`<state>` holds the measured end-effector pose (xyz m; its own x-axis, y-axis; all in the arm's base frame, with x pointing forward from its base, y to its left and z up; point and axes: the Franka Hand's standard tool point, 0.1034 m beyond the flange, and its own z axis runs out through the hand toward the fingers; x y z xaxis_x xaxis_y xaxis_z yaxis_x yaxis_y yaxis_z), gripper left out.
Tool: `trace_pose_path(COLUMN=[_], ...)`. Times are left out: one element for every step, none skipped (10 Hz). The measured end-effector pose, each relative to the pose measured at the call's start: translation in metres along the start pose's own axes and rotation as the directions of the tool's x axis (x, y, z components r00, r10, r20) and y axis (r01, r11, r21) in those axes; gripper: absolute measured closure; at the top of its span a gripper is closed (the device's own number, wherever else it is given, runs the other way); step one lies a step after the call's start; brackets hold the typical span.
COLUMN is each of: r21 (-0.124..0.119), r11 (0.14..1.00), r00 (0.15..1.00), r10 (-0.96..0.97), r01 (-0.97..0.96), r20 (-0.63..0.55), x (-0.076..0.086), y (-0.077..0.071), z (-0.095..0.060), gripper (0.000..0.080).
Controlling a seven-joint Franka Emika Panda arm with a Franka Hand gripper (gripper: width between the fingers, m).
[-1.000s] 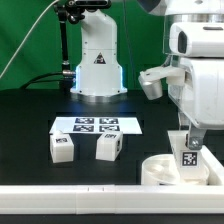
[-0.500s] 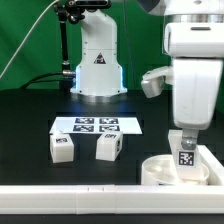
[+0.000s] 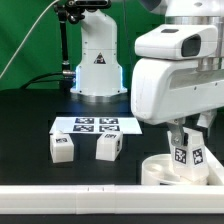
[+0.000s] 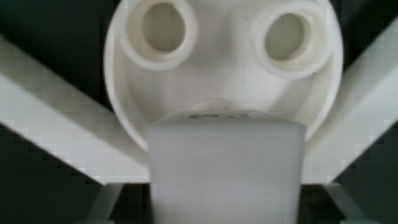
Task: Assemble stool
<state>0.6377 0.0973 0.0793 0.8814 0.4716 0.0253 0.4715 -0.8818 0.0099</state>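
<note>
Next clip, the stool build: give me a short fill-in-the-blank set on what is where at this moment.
1. The end effector is shut on a stool ___, held at the seat disc.
2. ___ more legs lie loose near the marker board.
3. Those loose legs sit toward the exterior view's ___ of the seat disc.
4. The wrist view shows ___ holes in the seat disc.

Missing words: leg; two; left; two

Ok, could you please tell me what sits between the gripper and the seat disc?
A stool leg: the gripper holds it upright over the seat disc, as both views show.
</note>
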Motion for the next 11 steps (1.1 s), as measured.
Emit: trace_pose_path(r21=[0.005, 0.006, 0.006, 0.006, 0.011, 0.014, 0.018, 0.037, 0.052, 0.062, 0.075], r11=[0.999, 0.992, 0.983, 0.977, 0.959, 0.944, 0.912, 0.849, 0.780, 0.727, 0.645], r00=[0.999, 0.992, 0.983, 0.977, 0.959, 0.944, 0.912, 0.850, 0.781, 0.728, 0.647], r10=[0.041, 0.125, 0.183, 0.213, 0.285, 0.331, 0.409, 0.527, 0.625, 0.685, 0.762], r01=[-0.041, -0.125, -0.183, -0.213, -0.285, -0.331, -0.409, -0.526, -0.624, -0.684, -0.760], r20=[-0.002, -0.002, -0.002, -0.001, -0.001, -0.001, 0.000, -0.004, -0.003, -0.002, 0.004], x=[0.0005, 0.0006, 0.0007, 0.0007, 0.0010, 0.0012, 0.0014, 0.0014, 0.0013, 0.0020, 0.0026], y=[-0.0009, -0.0012, -0.0015, -0.0016, -0.0024, -0.0029, -0.0033, -0.0037, -0.0043, -0.0043, -0.0045], z=[0.0000, 0.0000, 0.0000, 0.0000, 0.0000, 0.0000, 0.0000, 0.0010, 0.0011, 0.0011, 0.0011], gripper=[0.0459, 0.0459, 0.0459, 0.0459, 0.0459, 0.0459, 0.0459, 0.0459, 0.0459, 0.0459, 0.0459])
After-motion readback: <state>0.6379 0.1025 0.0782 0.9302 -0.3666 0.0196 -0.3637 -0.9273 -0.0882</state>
